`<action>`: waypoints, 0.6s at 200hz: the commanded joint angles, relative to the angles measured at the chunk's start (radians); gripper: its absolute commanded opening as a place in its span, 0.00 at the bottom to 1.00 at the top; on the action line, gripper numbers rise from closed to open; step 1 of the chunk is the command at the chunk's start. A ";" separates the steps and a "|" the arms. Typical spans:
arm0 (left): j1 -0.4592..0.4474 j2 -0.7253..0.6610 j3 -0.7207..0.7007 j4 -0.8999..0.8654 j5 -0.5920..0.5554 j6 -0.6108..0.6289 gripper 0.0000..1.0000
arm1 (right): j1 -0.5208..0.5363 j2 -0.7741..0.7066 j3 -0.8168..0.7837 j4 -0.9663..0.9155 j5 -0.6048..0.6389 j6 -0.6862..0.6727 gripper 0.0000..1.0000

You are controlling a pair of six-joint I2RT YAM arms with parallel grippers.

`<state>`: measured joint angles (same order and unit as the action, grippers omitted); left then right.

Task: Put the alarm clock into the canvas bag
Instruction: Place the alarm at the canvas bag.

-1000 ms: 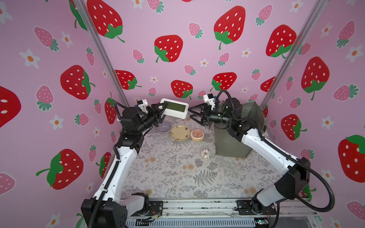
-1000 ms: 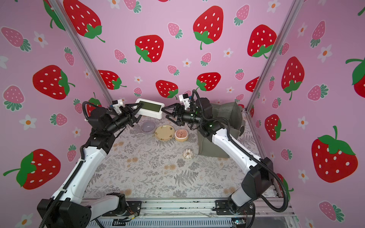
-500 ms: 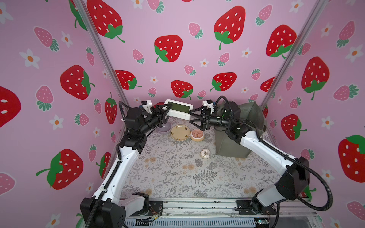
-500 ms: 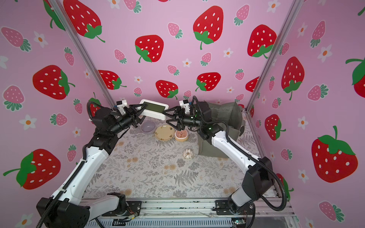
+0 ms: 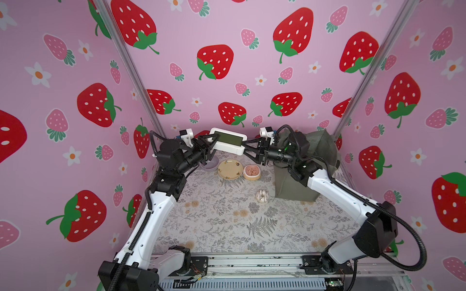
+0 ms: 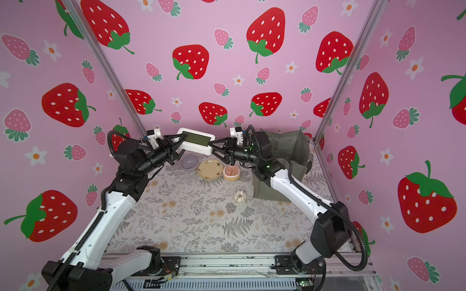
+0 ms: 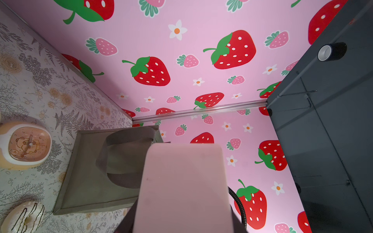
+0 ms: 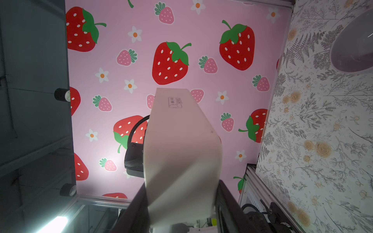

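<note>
While the alarm clock hangs in the air over the dishes at the back of the surface, its long axis runs from arm to arm, screen upward. The left fingers pinch one short end and the right fingers pinch the other. The canvas bag stands beyond the clock's right end, partly behind the right wrist. The right arm is nearer, so it seems best placed to carry the clock endwise to the bag's mouth.

links: white | joints: black | cables: black, corrugated | wrist cameras: white
</note>
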<state>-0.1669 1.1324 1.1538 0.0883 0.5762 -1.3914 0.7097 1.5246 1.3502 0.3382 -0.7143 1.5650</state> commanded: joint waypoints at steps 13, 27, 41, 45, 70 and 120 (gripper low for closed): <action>-0.004 -0.032 0.009 0.036 0.015 -0.040 0.54 | -0.003 -0.044 -0.009 0.009 0.051 -0.045 0.23; -0.003 -0.035 0.014 0.028 0.019 -0.030 0.62 | -0.004 -0.055 -0.014 0.009 0.056 -0.048 0.23; -0.003 -0.040 0.018 0.023 0.017 -0.016 0.67 | -0.004 -0.064 -0.016 0.009 0.061 -0.057 0.23; -0.001 -0.043 0.018 0.023 0.017 -0.008 0.68 | -0.004 -0.066 -0.016 0.009 0.063 -0.060 0.23; 0.020 -0.061 0.021 0.012 0.009 0.025 0.76 | -0.011 -0.084 -0.009 0.010 0.070 -0.077 0.23; 0.138 -0.114 -0.008 -0.043 0.057 0.080 0.83 | -0.079 -0.174 -0.014 -0.049 0.106 -0.115 0.22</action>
<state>-0.0731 1.0489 1.1534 0.0742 0.5907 -1.3598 0.6762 1.4380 1.3331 0.2687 -0.6479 1.4807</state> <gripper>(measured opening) 0.820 0.472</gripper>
